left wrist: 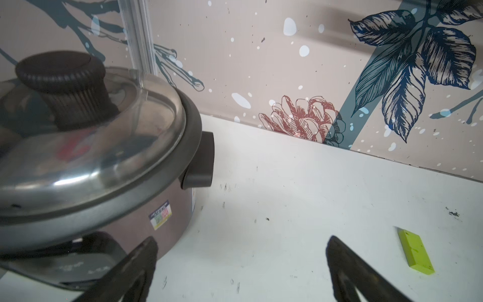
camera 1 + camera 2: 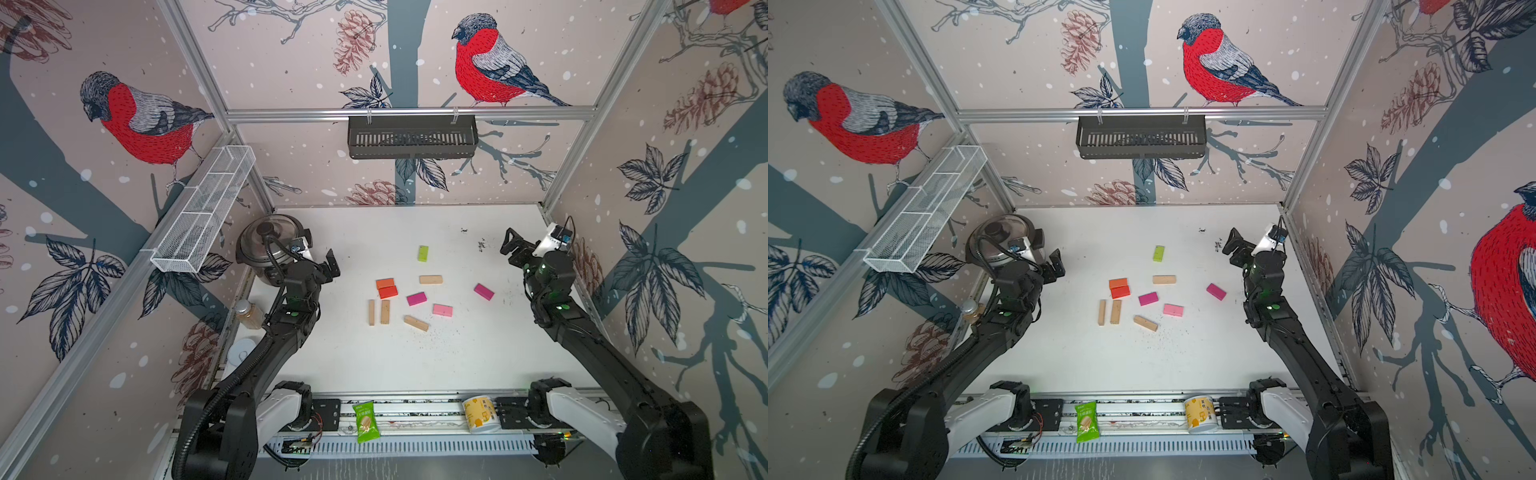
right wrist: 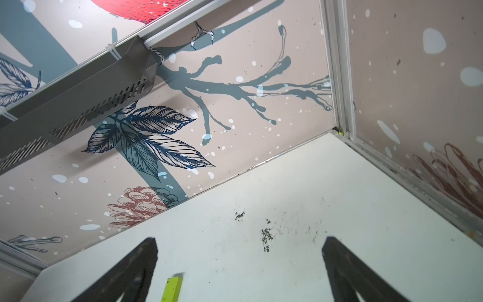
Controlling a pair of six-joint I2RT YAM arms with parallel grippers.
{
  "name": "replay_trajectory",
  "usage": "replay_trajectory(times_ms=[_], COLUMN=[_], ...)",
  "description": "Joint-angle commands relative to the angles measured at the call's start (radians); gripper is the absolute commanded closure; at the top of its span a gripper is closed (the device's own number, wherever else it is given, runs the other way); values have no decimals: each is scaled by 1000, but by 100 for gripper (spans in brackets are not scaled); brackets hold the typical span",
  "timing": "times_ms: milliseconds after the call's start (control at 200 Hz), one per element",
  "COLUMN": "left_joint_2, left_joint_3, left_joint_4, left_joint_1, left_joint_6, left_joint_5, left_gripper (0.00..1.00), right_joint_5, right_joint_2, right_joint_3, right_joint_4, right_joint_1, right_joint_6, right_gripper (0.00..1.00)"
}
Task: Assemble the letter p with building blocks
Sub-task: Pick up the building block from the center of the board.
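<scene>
Several building blocks lie loose and flat mid-table in both top views, and no letter p shape shows. A lime-green block (image 2: 422, 253) (image 1: 415, 252) (image 3: 172, 289) lies farthest back. An orange block (image 2: 385, 284) touches a red one (image 2: 387, 292). Two tan blocks (image 2: 371, 312) (image 2: 385, 311) lie side by side, with a third (image 2: 416, 323) slanted nearby and another (image 2: 430, 279) further back. Magenta blocks (image 2: 416, 298) (image 2: 483, 291) and a pink one (image 2: 442, 310) lie to the right. My left gripper (image 2: 332, 264) (image 1: 241, 251) hovers open and empty left of the blocks. My right gripper (image 2: 509, 243) (image 3: 239, 251) is open and empty at the back right.
A lidded pot (image 2: 266, 245) (image 1: 104, 167) stands close behind the left gripper. A jar (image 2: 245, 313) and a white round thing (image 2: 242, 351) sit along the left edge. On the front rail lie a green snack packet (image 2: 365, 422) and a yellow cup (image 2: 482, 413). Dark crumbs (image 3: 266, 235) lie near the right gripper.
</scene>
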Motion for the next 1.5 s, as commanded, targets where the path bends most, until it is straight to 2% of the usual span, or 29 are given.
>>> replay_trajectory(times_ms=[0, 235, 365, 470, 590, 730, 806, 886, 991, 1191, 1271, 1496], left_joint_2=[-27, -140, -229, -289, -328, -317, -309, -291, -246, -60, 41, 250], left_joint_3=[2, -5, -37, -33, 3, 91, 133, 175, 248, 329, 362, 402], left_joint_4=[-59, -133, -135, -185, -222, -310, -397, -462, -554, -614, -631, -614], left_joint_1=[-9, -10, -8, -5, -4, -27, -86, -191, -370, -624, -664, -662], left_joint_6=[-76, -209, -373, -432, -426, -386, -366, -348, -333, -356, -381, -432], left_joint_5=[101, 284, 288, 278, 332, 448, 408, 340, 162, -55, -86, -156], left_gripper=[1, 1, 1, 1, 1, 2, 2, 2, 2, 2, 2, 2], right_joint_5=[-135, -152, -199, -200, -281, -289, -291, -263, -223, -133, -84, 58], right_joint_2=[-22, -93, -124, -163, -196, -200, -202, -210, -234, -229, -205, -148], right_joint_3=[-11, -38, -53, -75, -96, -83, -83, -90, -112, -160, -167, -195], right_joint_4=[-50, -113, -152, -152, -133, -220, -257, -279, -277, -213, -186, -116], right_joint_1=[-50, -69, -79, -84, -81, -46, -15, 36, 119, 229, 295, 419], right_joint_6=[127, 202, 222, 257, 249, 219, 192, 168, 141, 111, 90, 49], right_gripper=[0, 0, 0, 0, 0, 0, 0, 0, 0, 0, 0, 0])
